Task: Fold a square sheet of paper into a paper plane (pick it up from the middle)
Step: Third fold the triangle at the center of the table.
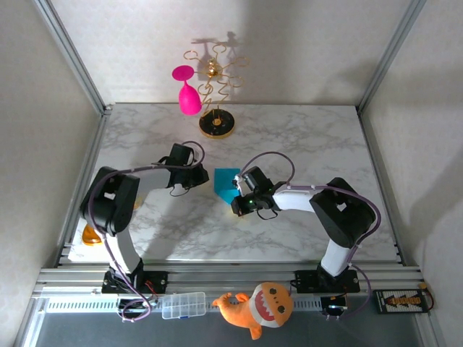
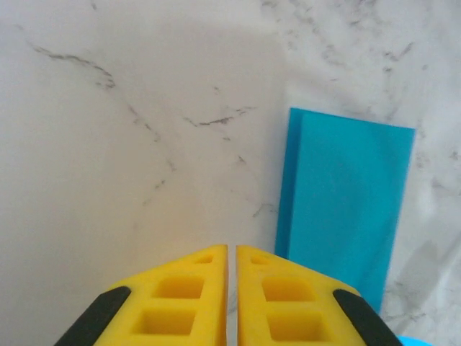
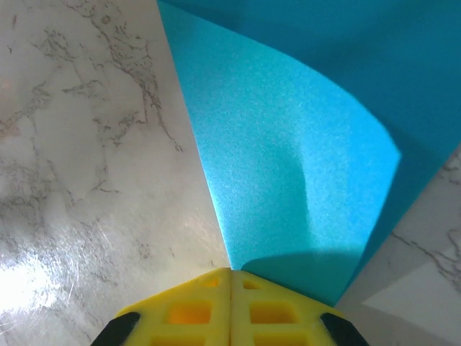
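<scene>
Nearest, on the rail in front of my bases, lie an orange plush toy (image 1: 259, 307) and a clear plastic box (image 1: 179, 305). Neither belongs to the task.

Right gripper (image 1: 242, 203): the yellow fingers are pressed together. In the right wrist view (image 3: 230, 272) the near corner of the square sheet of paper (image 3: 288, 158) runs down into the fingertips. That flap is raised and bowed, and casts a shadow beneath. I judge the paper to be pinched there.

The sheet (image 1: 228, 183) lies mid-table on the marble table (image 1: 304, 137), between my two grippers.

Left gripper (image 1: 189, 178): positioned just left of the sheet. In the left wrist view (image 2: 231, 249) the fingers are nearly closed with nothing between them. The paper (image 2: 346, 194) lies to their right, apart from them.

Progress: the left wrist view shows a narrow rectangle with a second layer along its left edge, so I judge one fold to be in place. No pointed nose or wings are visible. Most of the folding remains.

Farthest stand the gold stand (image 1: 216, 124) and the pink goblet (image 1: 189, 98), well apart from the paper.
</scene>
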Tool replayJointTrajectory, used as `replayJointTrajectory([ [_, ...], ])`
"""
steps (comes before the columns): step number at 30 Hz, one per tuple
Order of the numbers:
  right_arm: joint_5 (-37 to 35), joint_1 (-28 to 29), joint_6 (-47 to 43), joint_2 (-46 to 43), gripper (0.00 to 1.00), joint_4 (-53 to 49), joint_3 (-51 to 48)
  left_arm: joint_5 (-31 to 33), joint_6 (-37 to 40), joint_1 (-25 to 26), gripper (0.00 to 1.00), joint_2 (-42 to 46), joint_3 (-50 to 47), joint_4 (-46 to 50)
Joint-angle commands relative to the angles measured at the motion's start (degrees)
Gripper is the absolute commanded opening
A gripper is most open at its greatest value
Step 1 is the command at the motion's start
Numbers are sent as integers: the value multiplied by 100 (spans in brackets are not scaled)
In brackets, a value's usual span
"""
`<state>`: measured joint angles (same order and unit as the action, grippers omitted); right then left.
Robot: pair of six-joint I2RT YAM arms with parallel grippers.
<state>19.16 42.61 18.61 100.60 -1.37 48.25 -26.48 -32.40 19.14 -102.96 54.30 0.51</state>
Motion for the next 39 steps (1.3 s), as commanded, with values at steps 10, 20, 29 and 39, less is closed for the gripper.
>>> replayJointTrajectory([
  [10,127,-115,46,84,8,-831,-264,-355,-1126,980,11,449,-678,-1092],
  [20,228,-148,134,14,8,-743,-169,-226,-1321,1250,8,-183,-484,-1213],
  [29,502,-183,671,-218,11,-222,282,113,-1366,1268,6,-354,-448,-837],
  [39,335,-185,918,403,7,-92,553,418,-1348,1327,4,-449,-317,-341],
])
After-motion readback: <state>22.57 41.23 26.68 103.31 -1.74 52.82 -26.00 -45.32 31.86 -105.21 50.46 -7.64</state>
